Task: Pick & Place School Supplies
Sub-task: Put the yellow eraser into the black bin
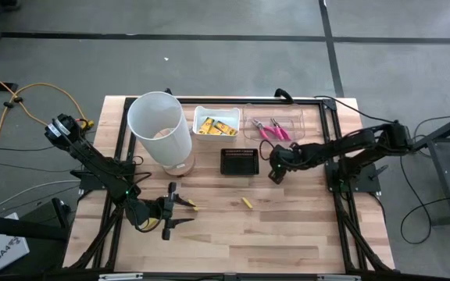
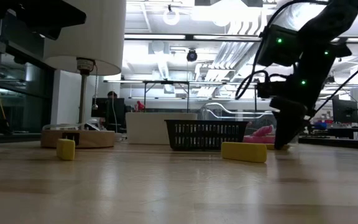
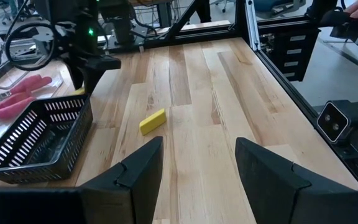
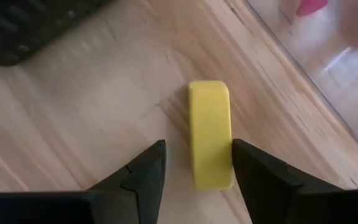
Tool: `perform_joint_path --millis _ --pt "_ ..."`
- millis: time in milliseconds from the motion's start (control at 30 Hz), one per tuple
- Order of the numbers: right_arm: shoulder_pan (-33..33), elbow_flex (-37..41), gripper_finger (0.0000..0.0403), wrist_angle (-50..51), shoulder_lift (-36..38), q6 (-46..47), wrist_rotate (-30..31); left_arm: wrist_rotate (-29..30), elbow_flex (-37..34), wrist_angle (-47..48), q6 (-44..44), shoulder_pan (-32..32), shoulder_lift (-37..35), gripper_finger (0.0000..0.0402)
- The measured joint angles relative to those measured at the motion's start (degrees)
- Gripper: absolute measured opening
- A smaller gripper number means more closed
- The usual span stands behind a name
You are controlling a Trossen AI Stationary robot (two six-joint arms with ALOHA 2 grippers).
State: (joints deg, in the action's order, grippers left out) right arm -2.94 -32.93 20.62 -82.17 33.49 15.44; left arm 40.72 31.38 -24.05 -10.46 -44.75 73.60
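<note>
Wooden desk (image 1: 287, 234), broad bare planks toward six o'clock. Left end effector (image 1: 168, 217) spread wide near a yellow block (image 1: 194, 208). Another block (image 1: 248, 203) lies centre. Right end effector (image 4: 194, 163), parted, straddles a third block (image 4: 211, 134) at three o'clock of the black tray (image 1: 238, 161).

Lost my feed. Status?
Right gripper open, straddling a yellow block beside the tray. Left gripper open, idle, over the desk. Nothing blocking.
</note>
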Motion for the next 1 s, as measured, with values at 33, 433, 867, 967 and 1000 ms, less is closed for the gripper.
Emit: perform_joint_path --millis 33,433,867,967,1000 --pt "-0.5 0.0 0.0174 -0.3 0.0 -0.2 -0.6 0.0 0.0 0.0 0.0 0.0 0.0 0.0193" --pt "-2.4 0.0 0.0174 0.3 0.0 -0.2 -1.0 0.0 0.0 0.0 0.0 0.0 0.0 0.0193" --pt "-2.4 0.0 0.0112 -0.3 -1.1 1.0 -3.3 0.0 0.0 0.0 0.0 0.0 0.0 0.0193" --pt "-2.3 -0.2 0.0094 -0.5 -1.5 1.3 -3.3 0.0 0.0 0.0 0.0 0.0 0.0 0.0193" --pt "-2.3 -0.2 0.0090 -0.5 -1.5 1.3 -3.3 0.0 0.0 0.0 0.0 0.0 0.0 0.0193"
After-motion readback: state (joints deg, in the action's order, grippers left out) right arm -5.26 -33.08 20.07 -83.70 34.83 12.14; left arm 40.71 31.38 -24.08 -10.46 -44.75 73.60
